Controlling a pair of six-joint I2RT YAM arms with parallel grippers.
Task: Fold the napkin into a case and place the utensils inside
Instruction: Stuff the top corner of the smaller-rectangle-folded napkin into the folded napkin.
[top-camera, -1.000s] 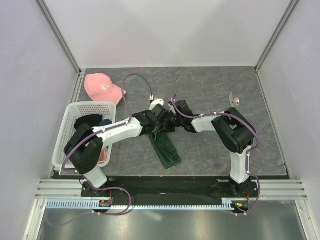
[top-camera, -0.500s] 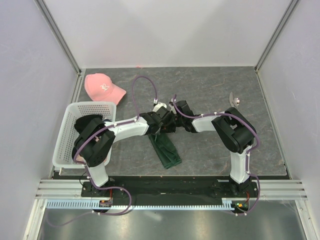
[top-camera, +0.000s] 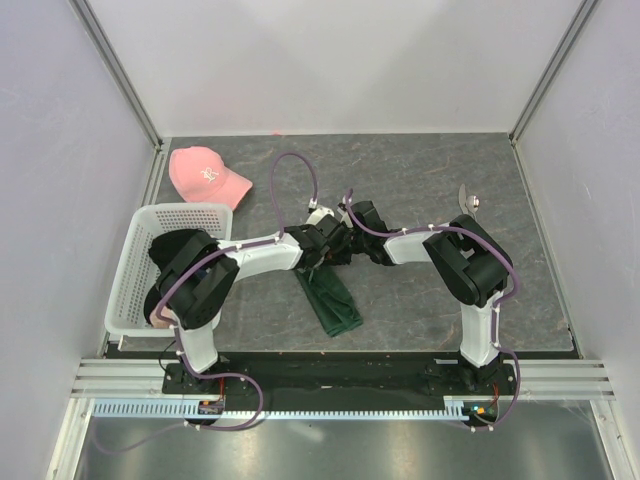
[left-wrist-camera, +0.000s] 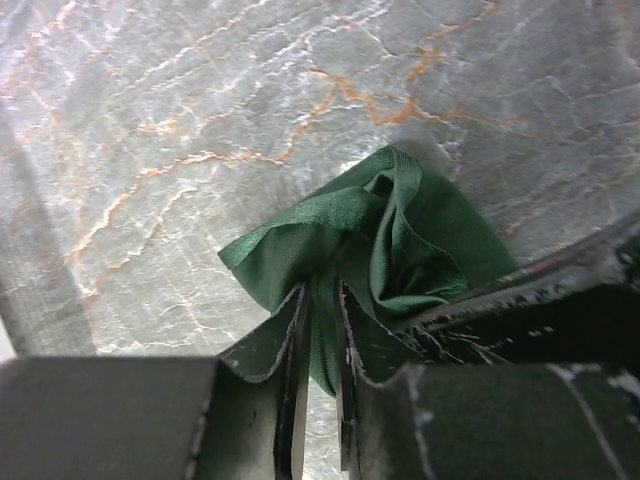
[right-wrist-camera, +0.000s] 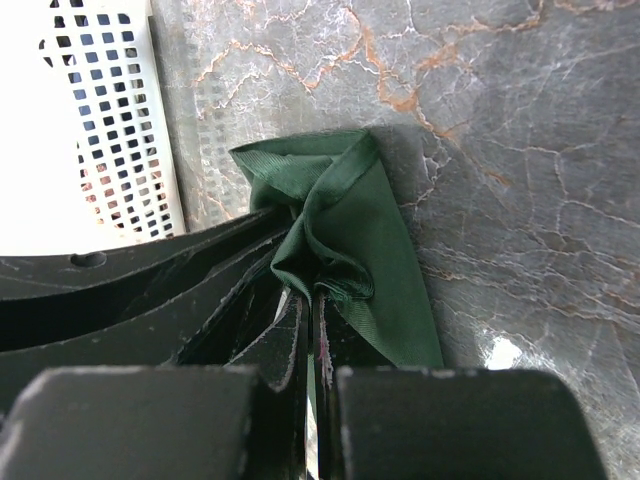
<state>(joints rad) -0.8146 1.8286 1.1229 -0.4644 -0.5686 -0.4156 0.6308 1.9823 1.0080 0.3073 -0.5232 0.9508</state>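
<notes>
Left tool is standing slightly apart astride the bunched end of the napkin at the middle of the counter while right tool is clamping it, so laying that fold flat is looking wisest.

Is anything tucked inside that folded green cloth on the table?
Only green folds show: the napkin lies as a narrow strip on the grey table, bunched at its far end. Its layers cover whatever is within. Two silver utensils lie apart, far right.
</notes>
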